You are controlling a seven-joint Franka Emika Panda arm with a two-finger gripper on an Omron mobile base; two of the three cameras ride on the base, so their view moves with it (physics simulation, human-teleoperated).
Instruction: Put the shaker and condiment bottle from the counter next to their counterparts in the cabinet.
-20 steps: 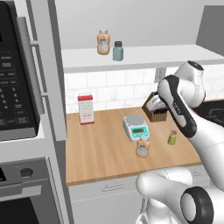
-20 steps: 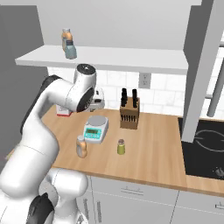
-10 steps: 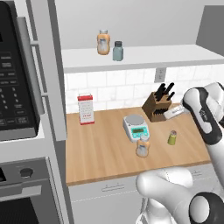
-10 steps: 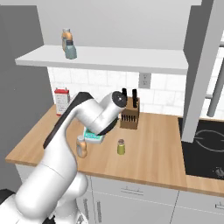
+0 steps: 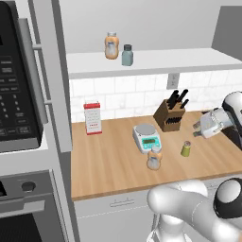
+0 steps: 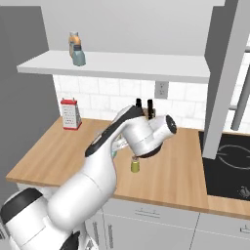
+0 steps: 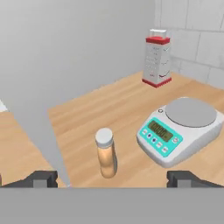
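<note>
With the end effector (image 7: pixel 112 178) spread wide and empty, the slim condiment bottle (image 7: pixel 106 153) standing near the worktop's (image 5: pixel 108 160) front edge, beside the scale (image 7: pixel 179 130), could tip if a fingertip clips it.

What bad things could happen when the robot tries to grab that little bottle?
1. The slim orange-tan bottle with a pale cap is tall and narrow, so a finger of the open gripper could tip it over.
2. The white kitchen scale with a teal panel stands close beside it and might get bumped.
3. The small olive-yellow shaker sits near the arm and could get swept aside.
</note>
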